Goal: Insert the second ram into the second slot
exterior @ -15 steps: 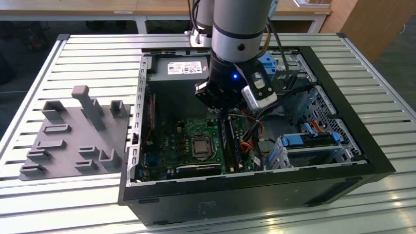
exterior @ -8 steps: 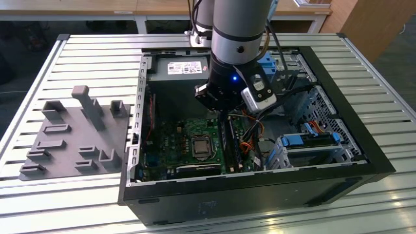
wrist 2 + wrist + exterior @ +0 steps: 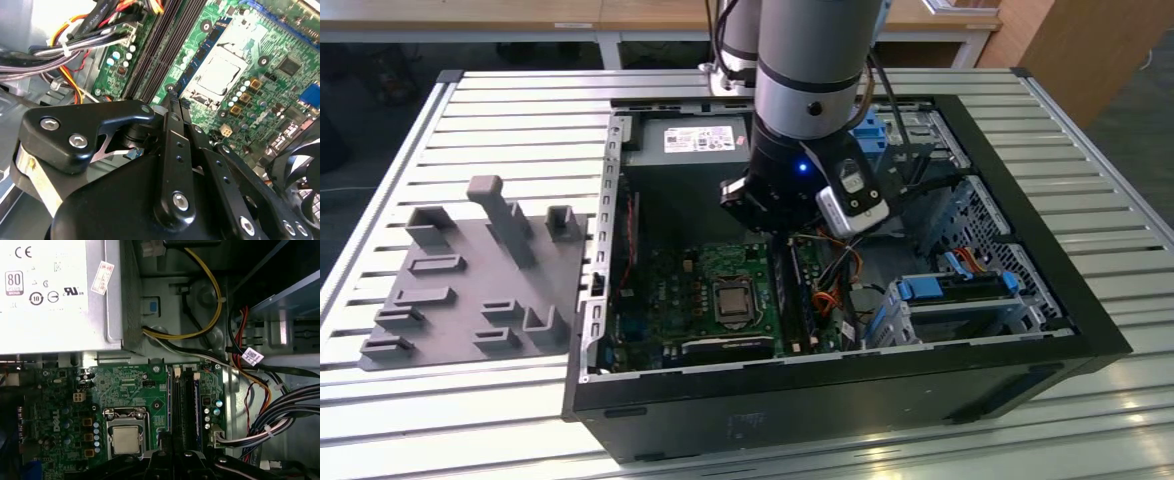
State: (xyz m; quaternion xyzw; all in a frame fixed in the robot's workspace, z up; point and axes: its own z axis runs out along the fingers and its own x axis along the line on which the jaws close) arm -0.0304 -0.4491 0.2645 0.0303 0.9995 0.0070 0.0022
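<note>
My gripper (image 3: pixel 781 235) hangs low inside the open computer case, over the end of the memory slots (image 3: pixel 790 290). In the second wrist view its fingers are shut, the tips (image 3: pixel 172 100) meeting with no gap. The second ram (image 3: pixel 199 54), a blue stick with black chips, stands on edge in the slot row on the processor socket's side. Its near end lies right at my fingertips; I cannot tell whether they touch it. In the first wrist view my gripper (image 3: pixel 172 454) lines up with the black slots (image 3: pixel 182 405), and a blue strip (image 3: pixel 196 410) runs along their capacitor side.
The processor socket (image 3: pixel 125 437) sits beside the slots, and the power supply (image 3: pixel 55 290) is beyond the board. Cable bundles (image 3: pixel 280 410) crowd the other side of the slots. Blue-clipped drive bays (image 3: pixel 961 290) fill the case's right. A grey holder (image 3: pixel 467 280) rests on the slatted table.
</note>
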